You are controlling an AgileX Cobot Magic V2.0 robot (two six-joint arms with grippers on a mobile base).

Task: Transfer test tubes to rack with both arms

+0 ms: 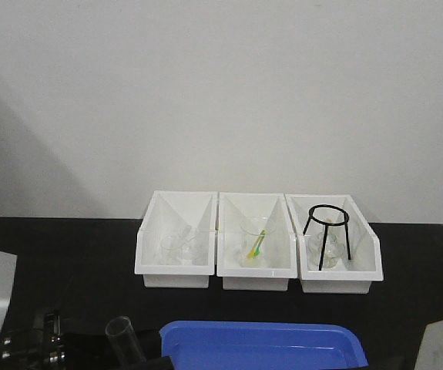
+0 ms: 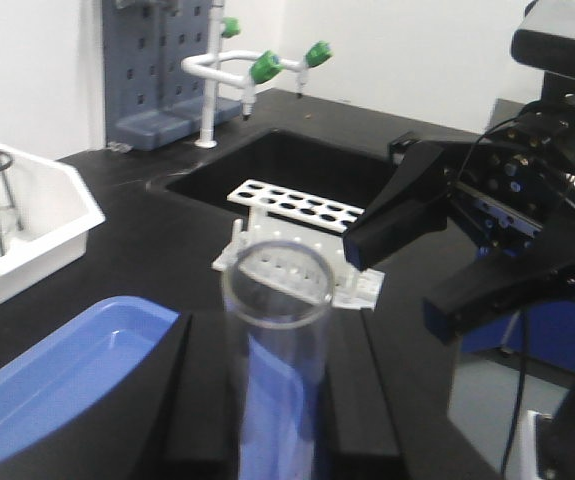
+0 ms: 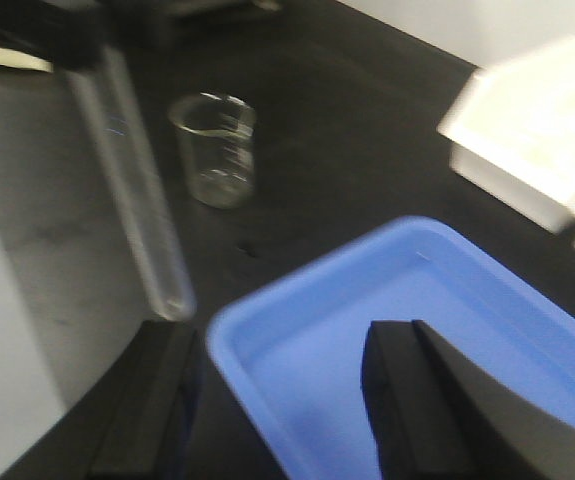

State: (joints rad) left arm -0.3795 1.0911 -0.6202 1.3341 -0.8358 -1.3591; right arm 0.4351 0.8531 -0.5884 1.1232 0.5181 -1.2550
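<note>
while the left gripper (image 2: 277,322) has its two flat black fingers (image 2: 202,400) closed in against a single test tube (image 2: 277,385), the right gripper (image 3: 282,340) holds nothing: its blocky fingers (image 3: 402,400) stand wide apart with only the blue tray (image 3: 487,330) showing below the gap. the tube is thin, clear glass, straight-walled, with an open round mouth at the top and a rounded closed bottom. it stands roughly upright in the grip, and the lower end hangs free over the black bench (image 1: 67,247), just left of the tray's near-left corner.

in the left wrist view the rack (image 2: 289,205) sits beyond the tube on the right part of the bench, at the edge of a sunken black sink (image 2: 267,165). it is white plastic, with a flat top plate pierced by rows of round holes. the right gripper hovers near it, apart from the tube.

the tray is smooth blue plastic with a raised, rounded rim. a small clear beaker (image 3: 215,150) with printed marks stands on the bench to the left of the tray, near the tube but not touching it. at the far side, three glossy white bins (image 1: 256,239) with open fronts sit side by side, and the right one holds a black wire tripod ring (image 1: 327,231).
</note>
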